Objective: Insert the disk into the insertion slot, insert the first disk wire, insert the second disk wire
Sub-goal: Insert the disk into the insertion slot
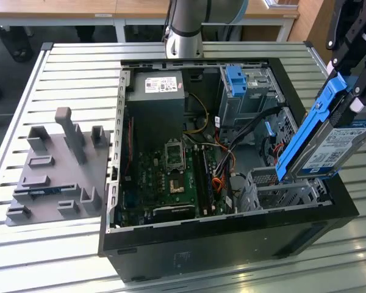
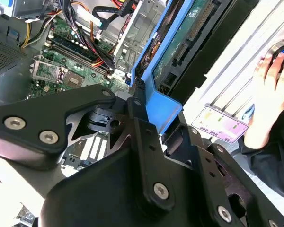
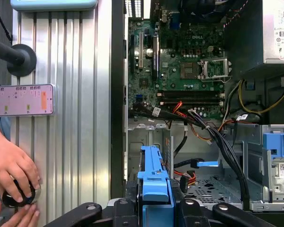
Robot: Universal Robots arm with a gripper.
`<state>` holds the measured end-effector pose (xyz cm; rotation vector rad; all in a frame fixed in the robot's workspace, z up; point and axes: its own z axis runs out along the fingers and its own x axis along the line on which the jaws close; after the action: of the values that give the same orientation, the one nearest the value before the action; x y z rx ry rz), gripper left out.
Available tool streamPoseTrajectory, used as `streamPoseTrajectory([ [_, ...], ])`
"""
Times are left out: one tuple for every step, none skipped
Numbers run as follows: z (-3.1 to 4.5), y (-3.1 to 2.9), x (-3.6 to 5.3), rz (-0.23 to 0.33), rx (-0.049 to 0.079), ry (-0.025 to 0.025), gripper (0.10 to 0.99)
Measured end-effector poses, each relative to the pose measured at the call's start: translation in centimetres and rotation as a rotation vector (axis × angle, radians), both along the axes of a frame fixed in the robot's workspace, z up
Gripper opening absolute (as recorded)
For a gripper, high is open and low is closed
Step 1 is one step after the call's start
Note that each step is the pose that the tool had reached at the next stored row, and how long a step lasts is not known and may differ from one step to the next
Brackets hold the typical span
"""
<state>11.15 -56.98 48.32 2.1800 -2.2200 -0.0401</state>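
My gripper [image 1: 349,91] hangs above the exterior view's right side of the open computer case and is shut on the disk [image 1: 338,146]. The disk is a silver drive with a white-and-blue label in a bright blue carrier [image 1: 311,125]. It is tilted steeply, its lower end just over the insertion slot [image 1: 280,186], a low grey perforated cage at the case's near right corner. The second wrist view looks at the disk's green underside [image 2: 189,33]; the first wrist view looks along the carrier's blue edge [image 3: 154,179] over the cage floor [image 3: 213,187]. A loose black cable with a blue plug [image 3: 201,164] lies by the cage.
A taller cage with a blue latch [image 1: 238,79] stands behind the slot. Motherboard [image 1: 171,177] and power supply [image 1: 155,91] occupy the case's left part. A grey fixture plate [image 1: 55,165] lies on the slatted table. A person's hand [image 3: 14,170] and a phone [image 3: 21,100] are beside the case.
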Motion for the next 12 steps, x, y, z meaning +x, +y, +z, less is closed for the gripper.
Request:
streamPoseTrajectory([
  [0.0, 0.0, 0.0, 0.0, 0.0, 0.0, 0.369],
  [0.0, 0.0, 0.0, 0.0, 0.0, -0.0003, 0.369],
  [0.0, 0.0, -0.01, 0.0, 0.0, -0.0014, 0.369],
  [0.0, 0.0, -0.04, 0.0, 0.0, -0.0032, 0.369],
  [-0.01, 0.0, -0.07, 0.0, 0.0, -0.0063, 0.369],
  [-0.01, 0.01, -0.18, 0.0, 0.0, -0.0103, 0.369],
  [-0.01, 0.01, -0.34, 0.0, 0.0, -0.0154, 0.369],
  [-0.03, 0.0, -0.54, 0.0, 0.0, -0.0205, 0.369],
  [-0.03, 0.0, -0.68, 0.0, 0.0, -0.0237, 0.369],
  [-0.04, 0.0, -0.81, 0.0, 0.0, -0.0266, 0.369],
  [-0.04, 0.0, -0.9, 0.0, 0.0, -0.0291, 0.369],
  [-0.03, 0.0, -1.0, 0.0, 0.0, -0.0318, 0.369],
])
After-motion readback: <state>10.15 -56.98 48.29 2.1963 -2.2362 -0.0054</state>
